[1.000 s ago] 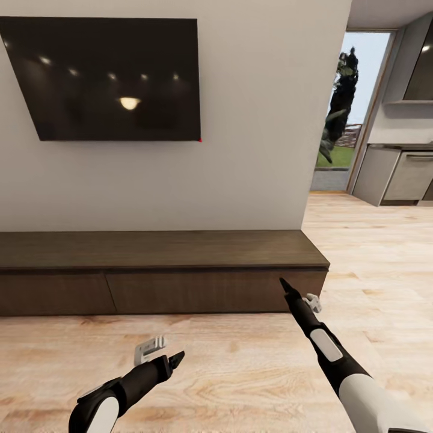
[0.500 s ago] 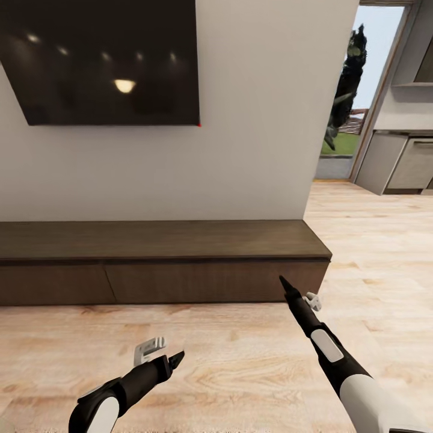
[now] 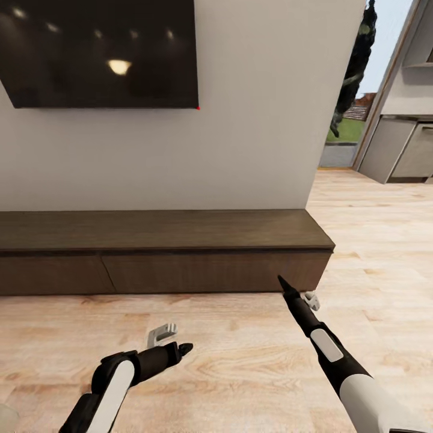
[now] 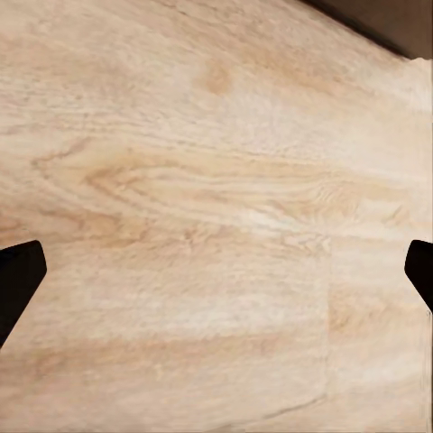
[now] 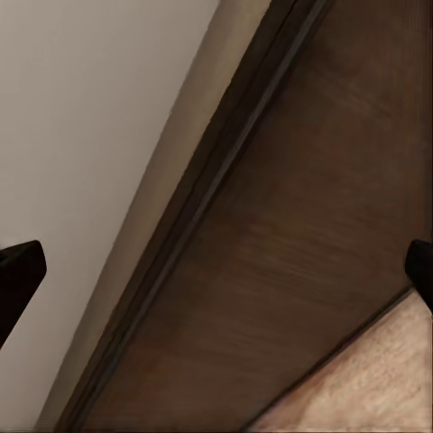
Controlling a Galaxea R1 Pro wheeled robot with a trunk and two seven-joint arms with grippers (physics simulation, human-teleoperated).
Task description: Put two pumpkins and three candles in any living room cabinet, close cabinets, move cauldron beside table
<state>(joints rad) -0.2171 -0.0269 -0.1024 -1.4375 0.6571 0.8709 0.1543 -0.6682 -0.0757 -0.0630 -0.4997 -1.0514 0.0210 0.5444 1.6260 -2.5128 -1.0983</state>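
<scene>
Both arms reach forward, low over the floor (image 3: 240, 361). The right arm stretches almost straight, its gripper (image 3: 282, 282) pointing at the right end of the cabinet (image 3: 168, 252), near the lower corner of the front; its wrist view shows the two fingertips (image 5: 18, 275) far apart, jaws wide, holding nothing. The left arm is bent at the elbow, its gripper (image 3: 183, 347) well short of the cabinet over bare boards, jaws also wide and empty.

The cabinet runs along the wall (image 3: 252, 120), fronts flush and shut, top bare, under a dark TV (image 3: 102, 54). Past the cabinet's right end the floor runs open toward a doorway (image 3: 355, 90) and grey kitchen units (image 3: 403, 150).
</scene>
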